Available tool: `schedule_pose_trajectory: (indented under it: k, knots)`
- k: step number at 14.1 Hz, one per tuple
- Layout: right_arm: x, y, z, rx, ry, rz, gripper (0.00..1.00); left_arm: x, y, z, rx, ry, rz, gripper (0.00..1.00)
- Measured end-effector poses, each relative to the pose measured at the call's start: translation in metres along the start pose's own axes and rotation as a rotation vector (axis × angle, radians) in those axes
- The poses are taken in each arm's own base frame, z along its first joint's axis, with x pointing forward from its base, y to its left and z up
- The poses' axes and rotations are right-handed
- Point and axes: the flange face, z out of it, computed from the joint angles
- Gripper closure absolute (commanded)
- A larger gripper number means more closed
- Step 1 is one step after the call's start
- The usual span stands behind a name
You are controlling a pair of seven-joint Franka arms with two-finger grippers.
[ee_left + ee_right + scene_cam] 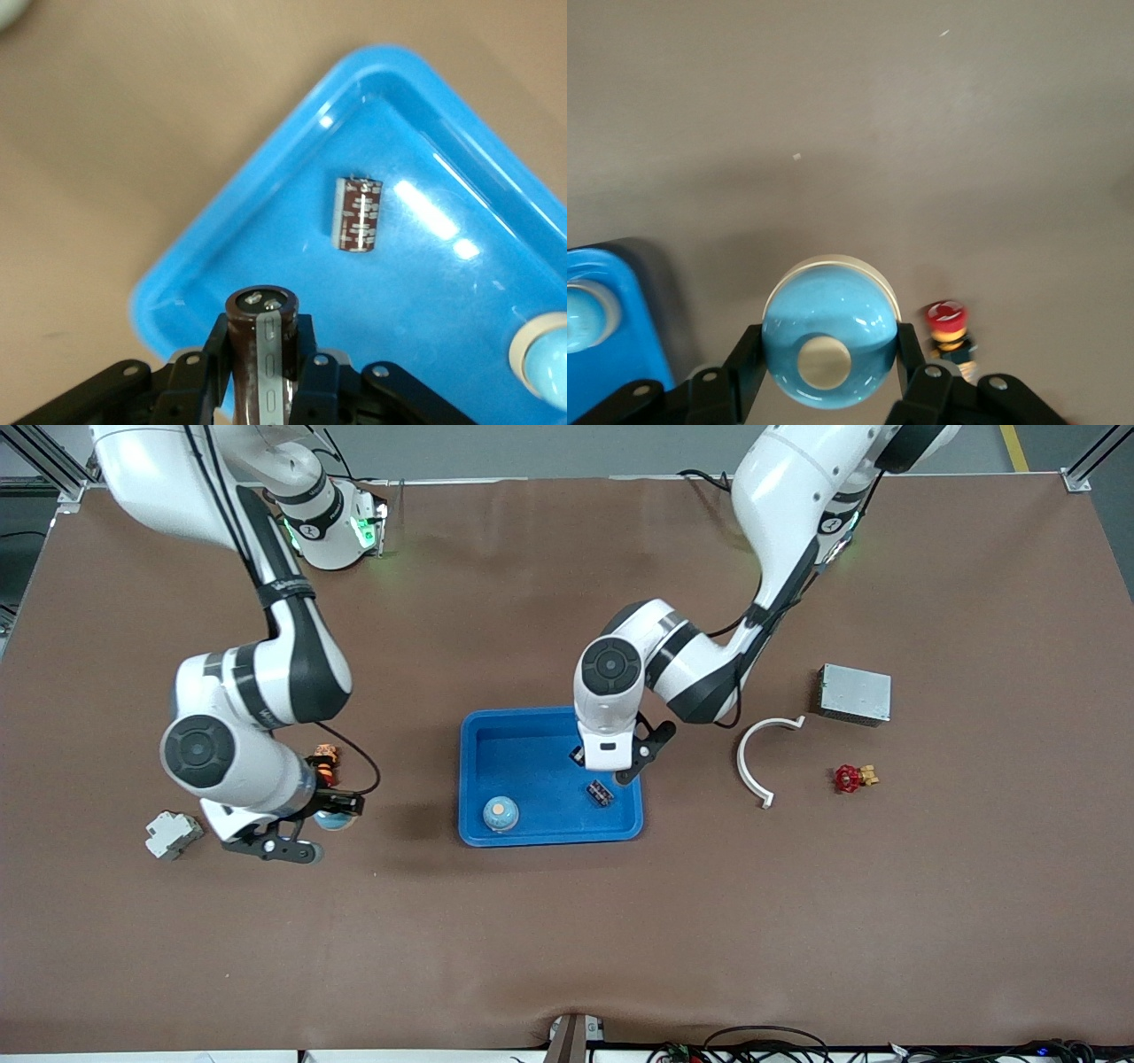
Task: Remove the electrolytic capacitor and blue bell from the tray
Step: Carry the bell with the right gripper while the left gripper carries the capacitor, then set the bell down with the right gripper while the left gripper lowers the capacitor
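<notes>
A blue tray (532, 834) sits mid-table. In it lie a blue bell with a cream button (500, 813) and a brown capacitor (601, 792). My left gripper (592, 762) is over the tray, shut on a second brown capacitor (261, 354) held upright. The lying capacitor (357, 214) and the tray's bell (545, 359) also show in the left wrist view. My right gripper (332, 817) is well above the table toward the right arm's end. It is shut on another blue bell (829, 341). The tray's corner (620, 336) shows beside it.
A red and orange push button (325, 762) stands close to the right gripper, and also shows in the right wrist view (948, 326). A grey breaker (173, 834) lies beside it. A white curved piece (768, 797), a red valve (850, 778) and a metal box (854, 693) lie toward the left arm's end.
</notes>
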Motion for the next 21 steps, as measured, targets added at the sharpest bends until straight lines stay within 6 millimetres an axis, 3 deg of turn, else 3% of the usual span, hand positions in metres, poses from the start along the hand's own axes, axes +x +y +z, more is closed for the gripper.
schedule_pose_trajectory:
  k: [4,6,8,12,17,21]
  knots:
    - [0.028,0.098,0.009,0.015,0.027,-0.114,1.00,0.041,-0.039,-0.060,0.042,0.018,0.143,1.00]
    - [0.033,0.149,0.029,0.018,0.047,-0.169,1.00,0.074,-0.071,-0.078,0.052,0.021,0.225,1.00]
    - [0.028,0.187,0.054,0.023,0.045,-0.193,1.00,0.108,-0.110,-0.091,0.063,0.011,0.317,1.00]
    - [0.005,0.214,0.091,0.062,0.058,-0.207,1.00,0.178,-0.180,-0.099,0.093,-0.012,0.475,1.00]
    - [-0.043,0.221,0.132,0.058,0.088,-0.213,1.00,0.266,-0.239,-0.091,0.092,-0.064,0.645,1.00]
    - [-0.059,0.242,0.149,0.058,0.074,-0.202,1.00,0.343,-0.291,-0.068,0.074,-0.066,0.717,1.00]
